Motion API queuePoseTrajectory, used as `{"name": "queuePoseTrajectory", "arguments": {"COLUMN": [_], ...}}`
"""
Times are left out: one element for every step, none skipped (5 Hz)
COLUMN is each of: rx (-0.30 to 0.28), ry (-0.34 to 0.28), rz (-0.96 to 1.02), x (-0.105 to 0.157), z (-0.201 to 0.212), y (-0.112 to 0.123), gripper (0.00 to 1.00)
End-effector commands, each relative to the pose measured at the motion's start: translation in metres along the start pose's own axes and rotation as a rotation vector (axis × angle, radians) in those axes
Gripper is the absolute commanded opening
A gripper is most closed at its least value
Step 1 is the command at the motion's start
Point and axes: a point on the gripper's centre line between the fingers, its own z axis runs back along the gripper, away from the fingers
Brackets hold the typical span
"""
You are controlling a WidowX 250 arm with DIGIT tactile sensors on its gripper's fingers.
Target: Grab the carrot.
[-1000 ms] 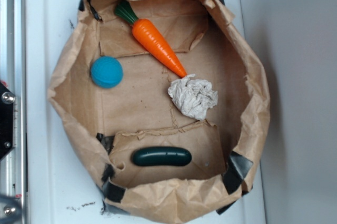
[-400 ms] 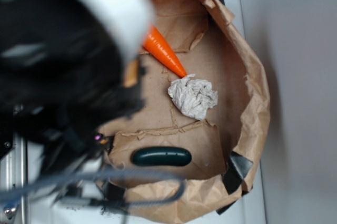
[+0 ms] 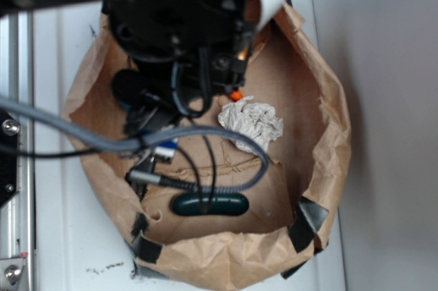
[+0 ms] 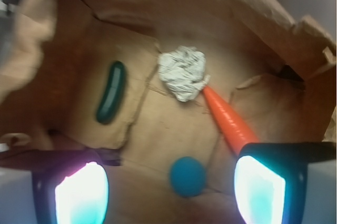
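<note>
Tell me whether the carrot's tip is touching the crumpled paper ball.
Touching, as far as it shows: in the wrist view the carrot runs its tip right against the edge of the crumpled paper ball, with no bag floor visible between them.

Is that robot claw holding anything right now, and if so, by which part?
Nothing. The gripper hangs open above the bag; the carrot lies loose, partly hidden behind one finger.

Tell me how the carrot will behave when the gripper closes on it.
The carrot looks like glossy hard plastic, so it is probably stiff and rather slippery. Its taper toward the crumpled paper suggests the pads could squeeze it out toward the thin end. Being round, it may roll on the bag floor if nudged. The gripper is open above it.
</note>
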Motion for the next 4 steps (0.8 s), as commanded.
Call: {"name": "queuePoseTrajectory", "arguments": {"rx": [0.032,0.032,0.078,0.1], "ry": [-0.036,-0.036,-0.036,-0.136], "rz": [0.002,0.002,-0.038,-0.132], "x": [0.004,0.004,0.007,-0.002], "z": [0.009,0.009,-0.016,-0.034], "y": [0.005,0.005,0.009,0.013], "gripper": [1.0,1.0,1.0,1.0]}}
